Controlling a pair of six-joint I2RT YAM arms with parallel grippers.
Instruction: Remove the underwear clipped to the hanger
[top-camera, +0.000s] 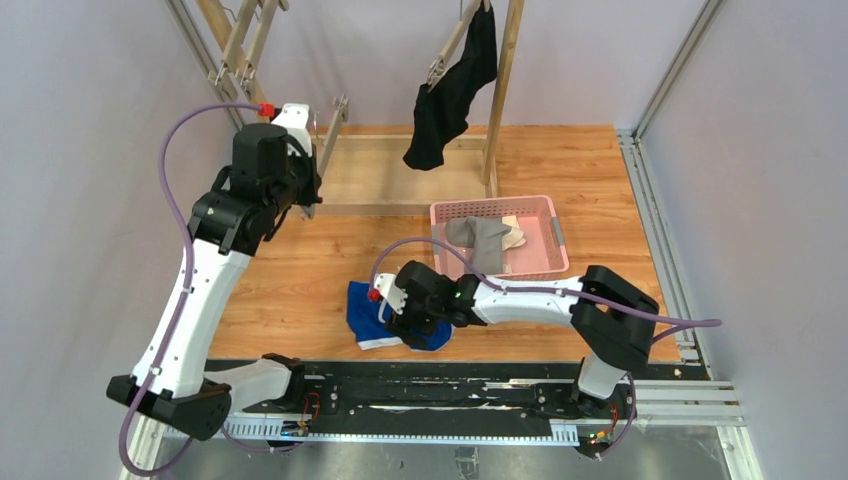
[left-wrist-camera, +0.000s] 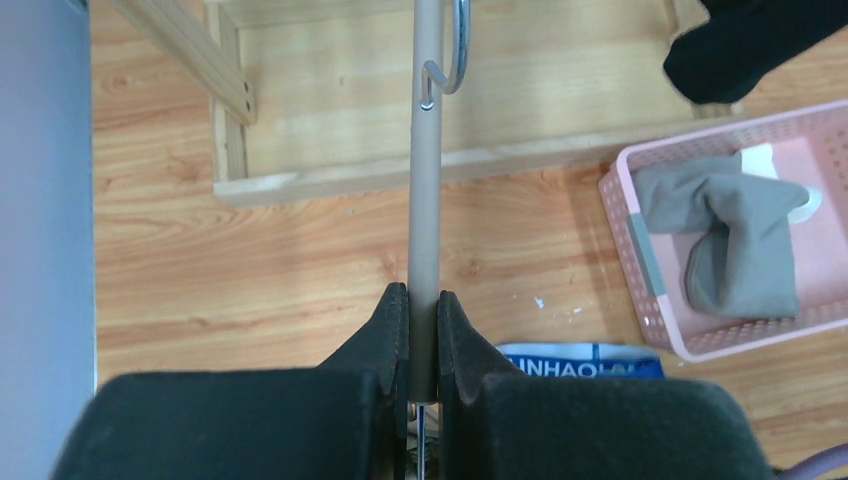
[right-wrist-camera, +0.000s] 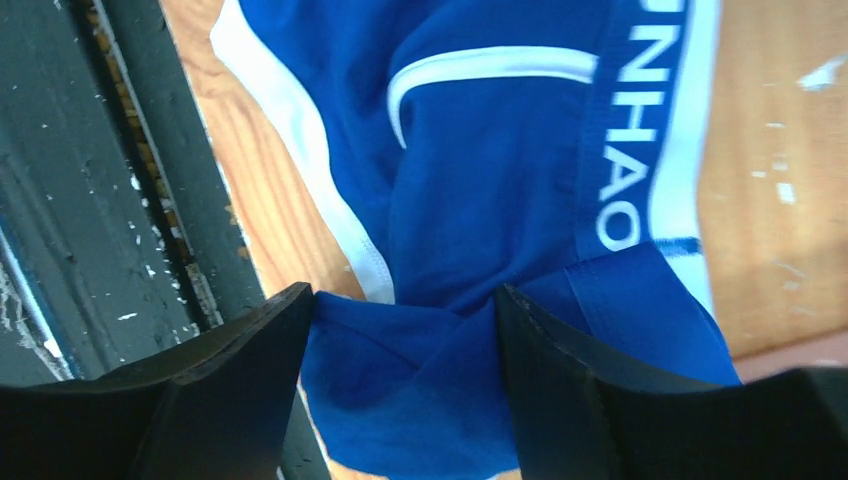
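The black underwear (top-camera: 452, 90) hangs from a clip of the hanger (top-camera: 455, 40) at the back; its lower edge shows in the left wrist view (left-wrist-camera: 750, 45). My left gripper (top-camera: 318, 150) (left-wrist-camera: 423, 295) is shut on a grey hanger bar (left-wrist-camera: 426, 170). The blue underwear with white trim (top-camera: 365, 320) (right-wrist-camera: 480, 150) (left-wrist-camera: 580, 358) lies on the table by the front edge. My right gripper (top-camera: 405, 318) (right-wrist-camera: 400, 300) is open, its fingers either side of a raised fold of that fabric. The grey underwear (top-camera: 480, 238) (left-wrist-camera: 730, 230) lies in the pink basket (top-camera: 545, 262) (left-wrist-camera: 640, 270).
A wooden rack base (top-camera: 400, 208) and its upright (top-camera: 505, 80) stand at the back of the wooden table. A black mounting rail (top-camera: 420, 385) (right-wrist-camera: 110, 200) runs along the front edge, right beside the blue fabric. Aluminium framing (top-camera: 660, 230) borders the right side.
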